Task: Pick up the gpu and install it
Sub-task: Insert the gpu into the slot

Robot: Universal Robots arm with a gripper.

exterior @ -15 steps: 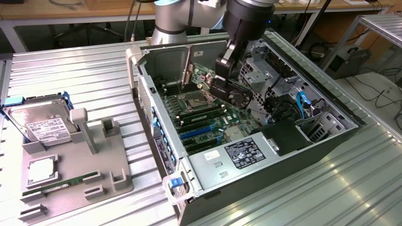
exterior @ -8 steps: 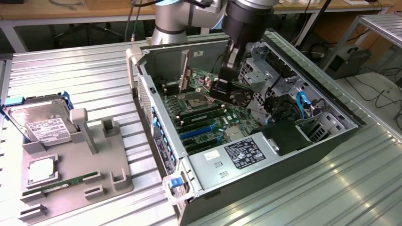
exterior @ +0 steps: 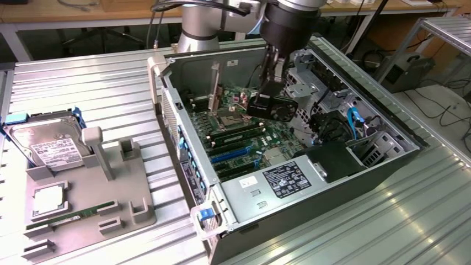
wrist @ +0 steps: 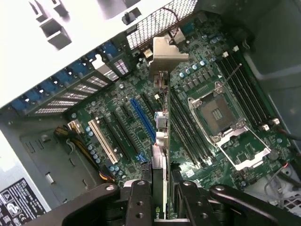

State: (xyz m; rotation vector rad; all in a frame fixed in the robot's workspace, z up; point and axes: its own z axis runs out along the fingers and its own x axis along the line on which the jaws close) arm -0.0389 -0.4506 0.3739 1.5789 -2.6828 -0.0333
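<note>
From my remote seat: the black two-finger gripper (wrist: 161,188), jaws partly closed, clamps the thin black gpu (wrist: 160,155) edge-on. The card's long axis runs straight away from the gripper, at an angle to the blue expansion slot (wrist: 142,120) beneath and slightly aside, with the silver metal bracket (wrist: 167,54) farthest.

You are in a robotics lab or workshop: a silver-grey robot arm (exterior: 200,27) stands at a ribbed aluminium table (exterior: 88,77) bearing an opened black desktop computer tower (exterior: 316,221), with long wooden workbenches (exterior: 110,12) behind.
</note>
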